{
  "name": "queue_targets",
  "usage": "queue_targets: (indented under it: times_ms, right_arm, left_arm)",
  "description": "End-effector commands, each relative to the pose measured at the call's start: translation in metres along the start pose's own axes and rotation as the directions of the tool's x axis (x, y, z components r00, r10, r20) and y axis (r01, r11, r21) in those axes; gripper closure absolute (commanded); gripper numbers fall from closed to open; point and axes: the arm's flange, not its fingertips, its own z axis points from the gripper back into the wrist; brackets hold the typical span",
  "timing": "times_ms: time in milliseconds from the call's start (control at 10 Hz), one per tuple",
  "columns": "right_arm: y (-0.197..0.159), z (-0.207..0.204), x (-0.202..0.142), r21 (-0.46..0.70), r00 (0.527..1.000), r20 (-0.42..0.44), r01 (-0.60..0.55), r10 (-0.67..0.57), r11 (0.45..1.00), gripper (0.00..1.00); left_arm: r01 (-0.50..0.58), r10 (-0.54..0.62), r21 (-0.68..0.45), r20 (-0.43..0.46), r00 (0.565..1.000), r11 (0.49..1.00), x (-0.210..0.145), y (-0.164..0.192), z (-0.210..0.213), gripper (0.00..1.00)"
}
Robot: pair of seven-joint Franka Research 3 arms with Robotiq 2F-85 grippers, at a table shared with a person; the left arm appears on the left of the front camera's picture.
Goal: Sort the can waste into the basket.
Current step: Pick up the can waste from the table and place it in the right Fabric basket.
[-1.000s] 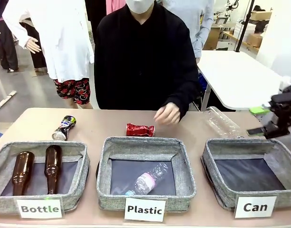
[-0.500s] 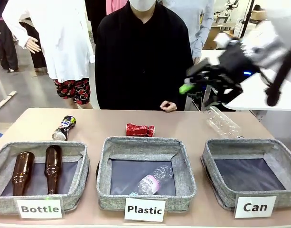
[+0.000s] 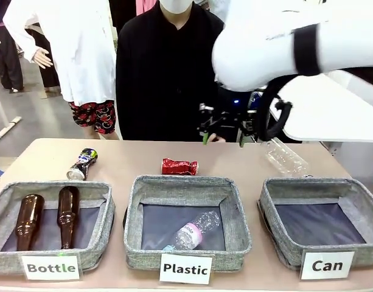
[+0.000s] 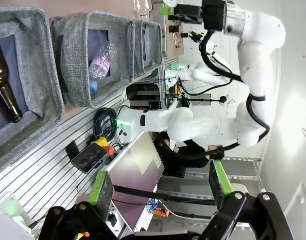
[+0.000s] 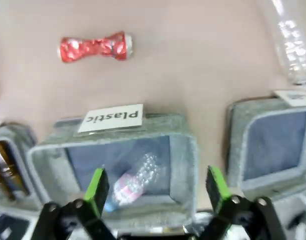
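While the right arm [image 3: 277, 42] looms big and white across the top of the front view, the person [image 3: 165, 73] in black stands behind it at the far side of the counter [image 3: 131, 157]. Three grey baskets line the near edge. On the left is the Bottle basket [image 3: 107, 198], two brown bottles [image 3: 67, 213] lying in it. In the middle is the Plastic basket [image 3: 186, 182], with a clear bottle [image 3: 194, 230] inside. On the right is the Can basket [image 3: 314, 184]. A loose plastic bottle [image 3: 283, 157] lies just behind that one. And the cans: the crushed red can [image 3: 179, 166] lies on the counter just behind the Plastic basket. The dark can [image 3: 82, 163] is well off to the left, behind the Bottle basket.

Big move here! Half a second ago the right gripper [image 3: 223, 139] was high over the right side. Now it has swung down and toward the middle, hanging above the counter's far edge, up and to the right of the red can and in front of the person. Neither can has budged.

Its jaws are spread wide, the green pads [image 5: 97, 184] gripping nothing and touching nothing. From its wrist view, the red can lies well beyond the fingers, past the Plastic basket. The left gripper [image 4: 160, 186] is spread wide as well, nothing between its fingers, with the baskets sideways in the distance.
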Motion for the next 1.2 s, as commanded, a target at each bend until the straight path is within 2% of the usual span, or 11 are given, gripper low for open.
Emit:
queue_targets:
  times_ms: [0, 200, 300, 400, 500, 600, 900, 1100]
  right_arm:
    - [0.045, 0.008, 0.037, 0.003, 0.994, -0.089, -0.056, 0.056, 0.998, 0.0]
    - [0.062, -0.012, 0.047, -0.013, 0.993, -0.088, 0.074, -0.075, 0.997, 0.0]
    - [0.039, -0.017, 0.025, 0.006, 0.995, -0.081, -0.052, 0.052, 0.999, 0.0]
    - [0.039, -0.017, 0.025, 0.006, 0.995, -0.081, -0.052, 0.052, 0.999, 0.0]
    - [0.054, -0.027, 0.039, 0.011, 0.995, -0.101, -0.022, 0.023, 1.0, 0.0]
    - [0.072, -0.041, 0.056, -0.038, 0.993, -0.098, -0.066, 0.062, 0.997, 0.0]
    - [0.079, -0.058, 0.079, 0.055, 0.996, 0.008, -0.093, 0.093, 0.994, 0.0]
    - [0.083, -0.083, 0.096, 0.057, 0.99, -0.008, -0.138, 0.139, 0.989, 0.0]
  left_arm:
    - [-0.009, 0.009, -0.007, -0.003, 1.0, 1.0, -0.003, -0.002, 0.001, 0.0]
    - [-0.009, 0.009, -0.007, -0.003, 1.0, 1.0, -0.003, -0.002, 0.001, 0.0]
    - [-0.009, 0.009, -0.007, -0.003, 1.0, 1.0, -0.003, -0.002, 0.001, 0.0]
    - [-0.009, 0.009, -0.007, -0.003, 1.0, 1.0, -0.003, -0.002, 0.001, 0.0]
    - [-0.009, 0.009, -0.007, -0.003, 1.0, 1.0, -0.003, -0.002, 0.001, 0.0]
    - [-0.009, 0.009, -0.007, -0.003, 1.0, 1.0, -0.003, -0.002, 0.001, 0.0]
    - [-0.009, 0.009, -0.007, -0.003, 1.0, 1.0, -0.003, -0.002, 0.001, 0.0]
    - [-0.009, 0.009, -0.007, -0.003, 1.0, 1.0, -0.003, -0.002, 0.001, 0.0]
